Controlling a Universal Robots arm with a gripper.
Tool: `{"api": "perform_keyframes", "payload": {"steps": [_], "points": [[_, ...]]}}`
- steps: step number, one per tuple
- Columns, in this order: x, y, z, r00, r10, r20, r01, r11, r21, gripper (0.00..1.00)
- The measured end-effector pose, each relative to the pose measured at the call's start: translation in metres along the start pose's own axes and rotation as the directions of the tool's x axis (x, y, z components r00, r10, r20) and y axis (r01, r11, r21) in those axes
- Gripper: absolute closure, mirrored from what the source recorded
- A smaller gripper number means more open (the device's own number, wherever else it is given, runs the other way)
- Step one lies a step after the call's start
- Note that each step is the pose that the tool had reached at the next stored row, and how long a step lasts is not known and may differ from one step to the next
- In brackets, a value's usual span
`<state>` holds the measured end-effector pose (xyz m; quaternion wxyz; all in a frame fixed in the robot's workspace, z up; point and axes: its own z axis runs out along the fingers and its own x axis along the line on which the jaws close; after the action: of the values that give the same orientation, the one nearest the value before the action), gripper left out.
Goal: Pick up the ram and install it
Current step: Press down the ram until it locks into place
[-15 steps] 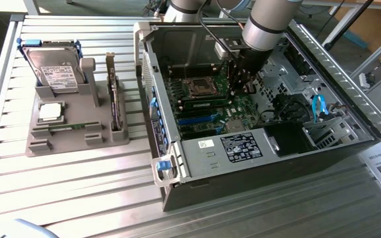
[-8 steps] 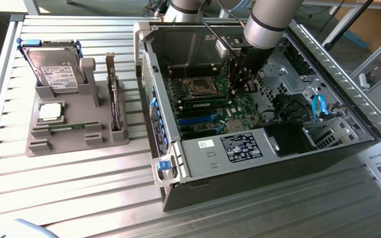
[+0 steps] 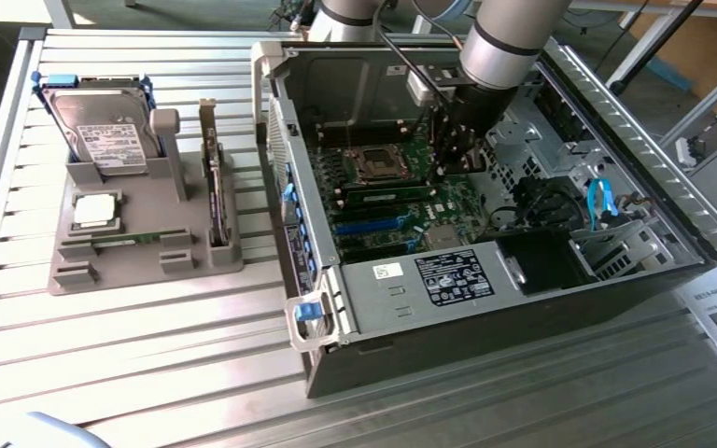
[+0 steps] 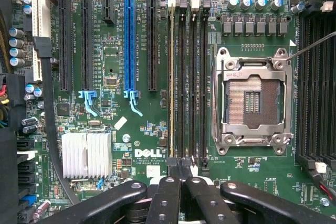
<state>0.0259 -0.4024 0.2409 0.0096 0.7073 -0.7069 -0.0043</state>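
Note:
The ram [image 4: 170,77] stands on edge in the memory slot nearest the blue expansion slot [image 4: 129,40]. It shows as a thin gold-green line along the slot. In the exterior view the ram [image 3: 384,197] is a green strip on the motherboard, below the processor socket [image 3: 369,166]. My gripper [image 4: 181,167] is shut, with its black fingers [image 4: 167,192] pressed together just past one end of the ram. I cannot tell whether they touch it. In the exterior view my gripper [image 3: 456,161] reaches down into the open computer case [image 3: 333,308], close above the board.
The case walls and a drive cage [image 3: 545,252] ring the board. The other memory slots [image 4: 191,77] lie beside an open socket [image 4: 252,100] and a finned heatsink [image 4: 86,155]. A grey fixture [image 3: 109,271] on the exterior view's left holds a hard drive [image 3: 104,126], a silver processor [image 3: 94,210] and an expansion card [image 3: 216,187].

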Motion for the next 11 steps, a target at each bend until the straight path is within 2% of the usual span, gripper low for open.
{"api": "perform_keyframes", "payload": {"steps": [3, 11], "points": [[0.000, 0.0003, 0.0000, 1.0000, 0.000, -0.0001, 0.000, 1.0000, 0.0000, 0.90], [0.000, 0.0131, 0.0002, 1.0000, 0.001, 0.0000, -0.001, 1.0000, -0.0001, 0.90]]}}
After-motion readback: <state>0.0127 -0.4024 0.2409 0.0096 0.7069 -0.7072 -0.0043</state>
